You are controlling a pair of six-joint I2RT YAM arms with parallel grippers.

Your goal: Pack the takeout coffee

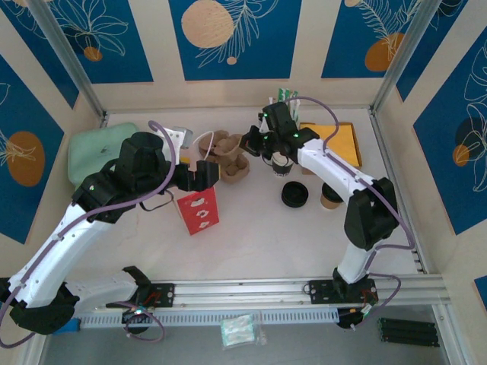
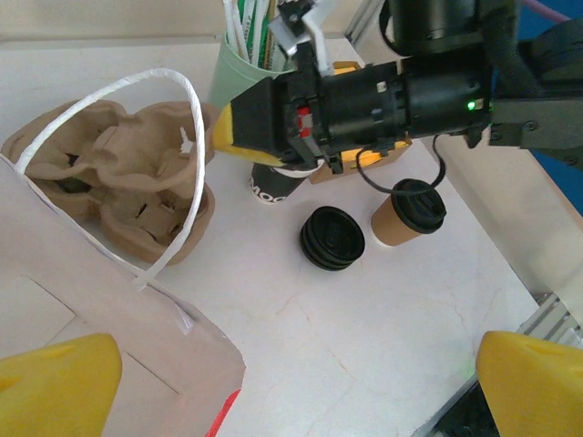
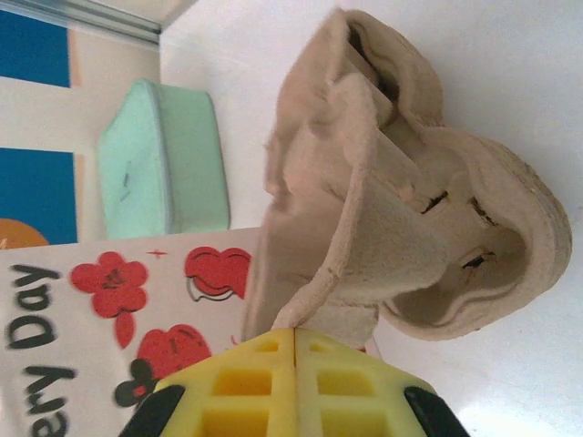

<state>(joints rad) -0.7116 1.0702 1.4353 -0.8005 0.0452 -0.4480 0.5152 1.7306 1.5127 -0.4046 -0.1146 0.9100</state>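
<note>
The takeout coffee (image 1: 331,196), a brown paper cup with a black lid (image 2: 407,212), stands on the table right of centre, untouched. My right gripper (image 1: 256,144) is shut, its yellow fingertips (image 3: 294,382) pinching a thin rim of the pulp cup carrier (image 3: 410,200) (image 1: 230,157). My left gripper (image 1: 199,173) hangs open (image 2: 296,391) above the mouth of the red-and-white paper bag (image 1: 198,210) (image 2: 91,328). Nothing sits between its fingers except a corner of the bag. The bag's white handle (image 2: 168,127) loops up in front of the carrier (image 2: 109,177).
A stack of loose black lids (image 1: 294,195) (image 2: 332,238) lies beside the coffee. A lidless cup (image 1: 281,164) (image 2: 271,185) stands under the right arm. A mint container (image 1: 93,152), a green cup of straws (image 2: 244,55) and an orange tray (image 1: 338,141) line the back.
</note>
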